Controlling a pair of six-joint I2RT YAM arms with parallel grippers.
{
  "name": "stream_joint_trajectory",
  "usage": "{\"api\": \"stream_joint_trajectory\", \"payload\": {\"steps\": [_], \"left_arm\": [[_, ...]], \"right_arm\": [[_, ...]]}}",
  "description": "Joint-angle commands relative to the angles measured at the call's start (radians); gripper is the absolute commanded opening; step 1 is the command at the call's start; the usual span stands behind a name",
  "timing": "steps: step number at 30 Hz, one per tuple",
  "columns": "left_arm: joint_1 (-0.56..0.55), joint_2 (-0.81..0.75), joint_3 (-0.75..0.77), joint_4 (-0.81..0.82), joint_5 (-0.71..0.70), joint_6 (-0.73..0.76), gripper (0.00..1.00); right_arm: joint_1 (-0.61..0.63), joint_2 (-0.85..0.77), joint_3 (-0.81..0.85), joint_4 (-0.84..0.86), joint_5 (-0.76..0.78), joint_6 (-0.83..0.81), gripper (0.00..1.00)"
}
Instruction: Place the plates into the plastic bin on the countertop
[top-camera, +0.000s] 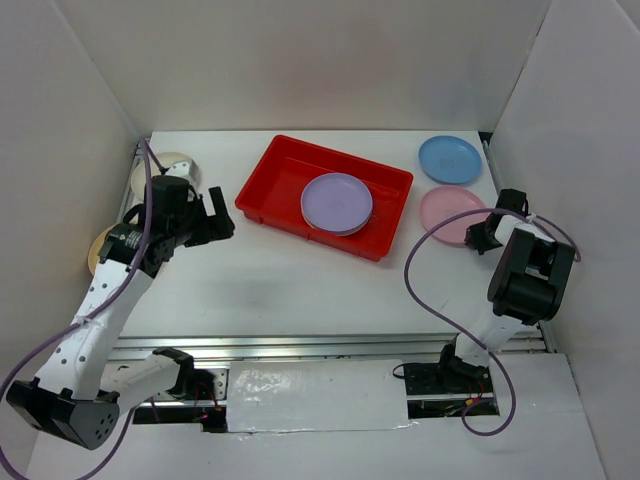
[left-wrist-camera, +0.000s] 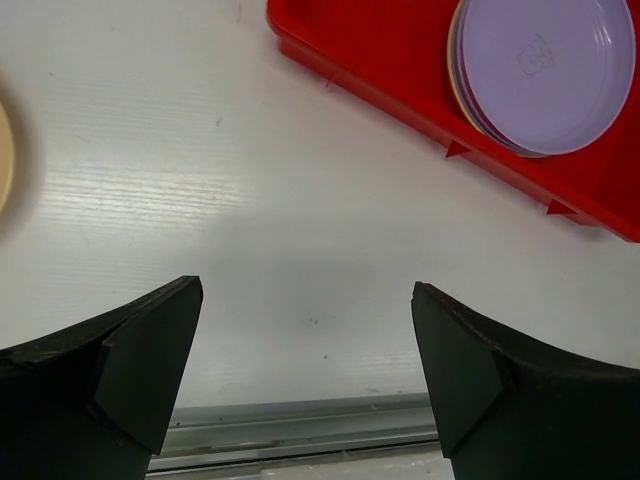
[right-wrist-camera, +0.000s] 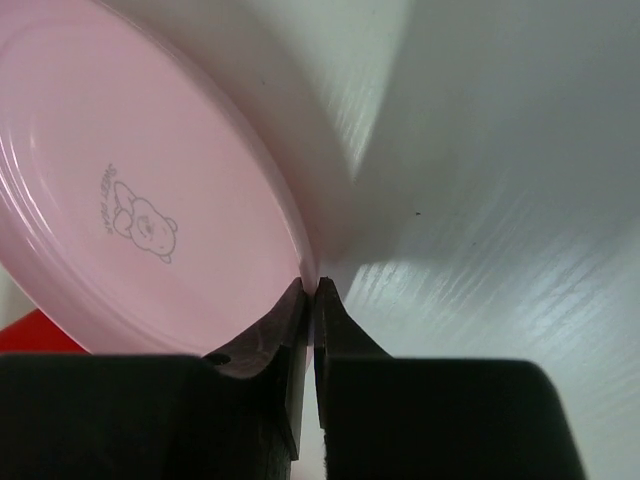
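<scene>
The right pincer (right-wrist-camera: 308, 300) is closed, its tips pinching the near rim of the pink round plastic plate (right-wrist-camera: 150, 180), which seems tilted off the white worktop (right-wrist-camera: 500, 200). The left pincer (left-wrist-camera: 305, 330) hangs wide open, holding nothing. Ahead and to its right lies the red rectangular plastic bin (left-wrist-camera: 380, 60), with a purple round plate (left-wrist-camera: 545, 70) topping the stack inside.
</scene>
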Motion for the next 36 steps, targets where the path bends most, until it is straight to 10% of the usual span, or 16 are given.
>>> {"api": "stream_joint_trajectory", "payload": {"steps": [1, 13, 22, 36], "left_arm": [[0.071, -0.030, -0.017, 0.004, 0.061, 0.060, 0.99], [0.246, -0.091, -0.135, 0.024, -0.091, -0.115, 0.99], [0.405, -0.053, -0.228, 0.082, 0.066, -0.192, 0.99], [0.409, -0.119, -0.251, 0.021, 0.021, -0.195, 0.99]], "right_arm": [[0.003, -0.030, 0.016, -0.008, -0.004, -0.009, 0.01], [0.202, -0.470, 0.043, -0.069, 0.065, 0.009, 0.00], [0.617, -0.047, 0.418, -0.186, -0.156, -0.115, 0.00], [0.670, 0.180, 0.588, -0.244, -0.191, -0.135, 0.04]]}}
